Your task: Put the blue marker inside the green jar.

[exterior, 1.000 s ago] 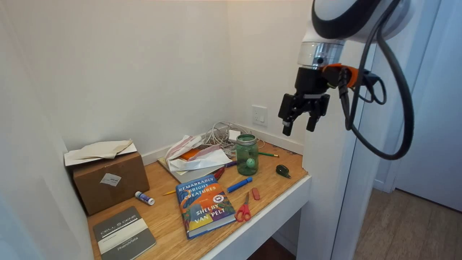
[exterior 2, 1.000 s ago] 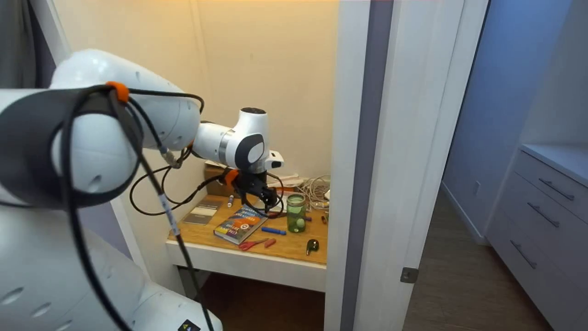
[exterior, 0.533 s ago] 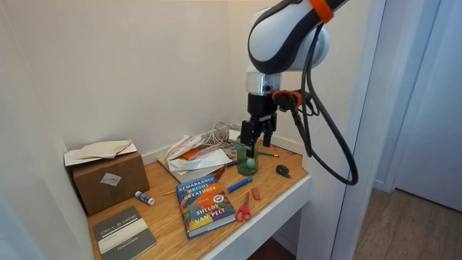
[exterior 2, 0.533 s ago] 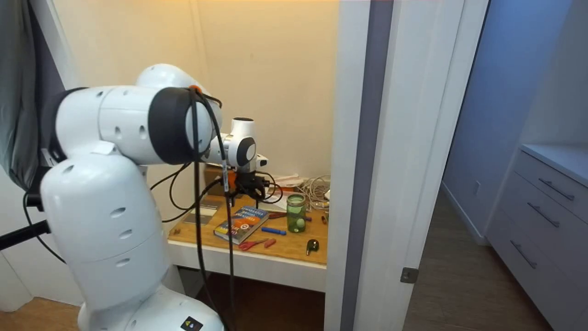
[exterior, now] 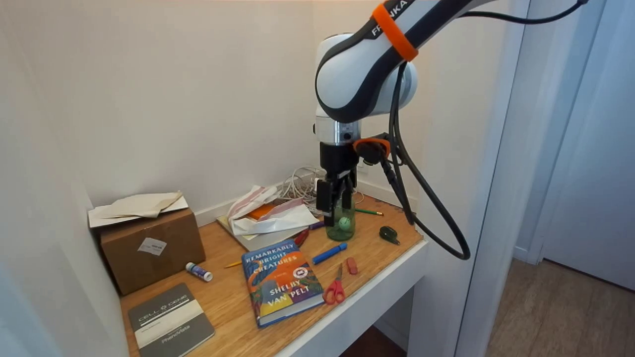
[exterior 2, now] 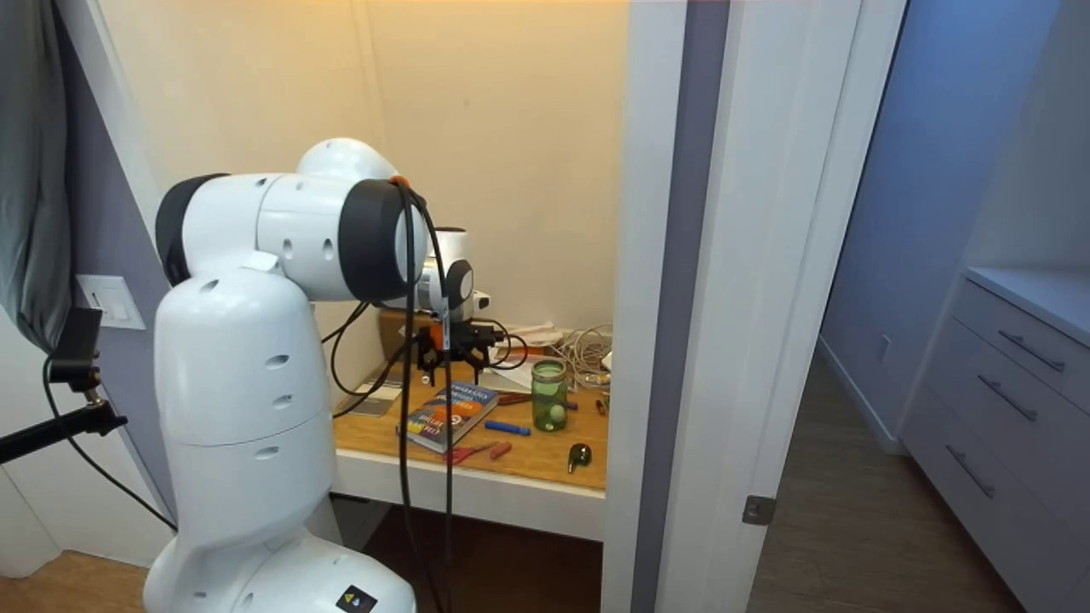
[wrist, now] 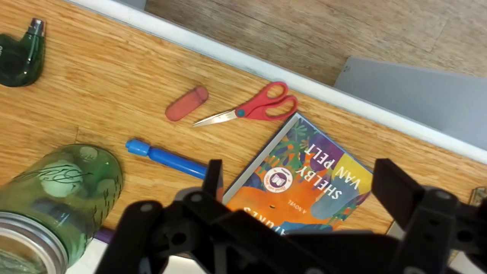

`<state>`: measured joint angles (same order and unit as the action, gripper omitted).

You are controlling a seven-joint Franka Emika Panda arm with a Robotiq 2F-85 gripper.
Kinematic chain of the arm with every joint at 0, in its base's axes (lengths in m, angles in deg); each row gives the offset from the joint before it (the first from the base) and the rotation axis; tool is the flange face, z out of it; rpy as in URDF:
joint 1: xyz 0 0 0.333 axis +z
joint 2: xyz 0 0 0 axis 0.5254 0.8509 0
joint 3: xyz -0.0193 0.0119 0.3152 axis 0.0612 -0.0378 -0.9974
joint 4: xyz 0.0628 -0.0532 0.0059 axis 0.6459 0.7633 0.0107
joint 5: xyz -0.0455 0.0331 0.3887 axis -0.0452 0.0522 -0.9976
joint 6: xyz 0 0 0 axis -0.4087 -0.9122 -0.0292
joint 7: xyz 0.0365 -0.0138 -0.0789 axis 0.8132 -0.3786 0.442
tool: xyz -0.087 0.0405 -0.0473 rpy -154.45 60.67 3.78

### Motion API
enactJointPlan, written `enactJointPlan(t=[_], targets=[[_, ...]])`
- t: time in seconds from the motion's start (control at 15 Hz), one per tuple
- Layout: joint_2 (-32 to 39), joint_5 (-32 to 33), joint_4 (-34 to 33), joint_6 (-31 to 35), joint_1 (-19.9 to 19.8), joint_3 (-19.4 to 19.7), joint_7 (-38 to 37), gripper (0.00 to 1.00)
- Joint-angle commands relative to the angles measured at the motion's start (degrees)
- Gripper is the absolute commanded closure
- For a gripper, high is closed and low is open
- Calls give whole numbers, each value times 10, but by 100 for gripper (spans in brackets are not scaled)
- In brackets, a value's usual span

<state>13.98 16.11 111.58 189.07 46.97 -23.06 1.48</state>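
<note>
The blue marker lies on the wooden desk between the book and the jar, seen in both exterior views (exterior: 329, 253) (exterior 2: 507, 428). In the wrist view the marker (wrist: 171, 160) has one end behind a finger. The green jar (exterior: 341, 236) stands upright and holds a pale round ball. It also shows in an exterior view (exterior 2: 549, 393) and at the left of the wrist view (wrist: 104, 171). My gripper (exterior: 338, 213) is open and empty above the desk, partly covering the jar in that view. It also shows in an exterior view (exterior 2: 453, 376). In the wrist view its wide-apart fingers (wrist: 298, 167) are over the book.
The blue-covered book (exterior: 280, 282), red scissors (exterior: 334, 291) and a small red item (exterior: 351, 266) lie near the marker. A dark green tape dispenser (exterior: 389, 235) lies near the desk's front edge. A cardboard box (exterior: 154, 253), a notebook (exterior: 168, 320) and cables (exterior: 302, 186) are farther off.
The arm has swung in over the desk, and my gripper has moved left and down in an exterior view. The gripper stays open. The marker and jar have not moved.
</note>
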Motion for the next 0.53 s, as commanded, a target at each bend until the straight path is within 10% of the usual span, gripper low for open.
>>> enactJointPlan(t=[0.0, 0.47], targets=[[0, 1, -2, -2, -3, -4, -1, 0], [82, 0, -16, 159, -24, -25, 215, 0]])
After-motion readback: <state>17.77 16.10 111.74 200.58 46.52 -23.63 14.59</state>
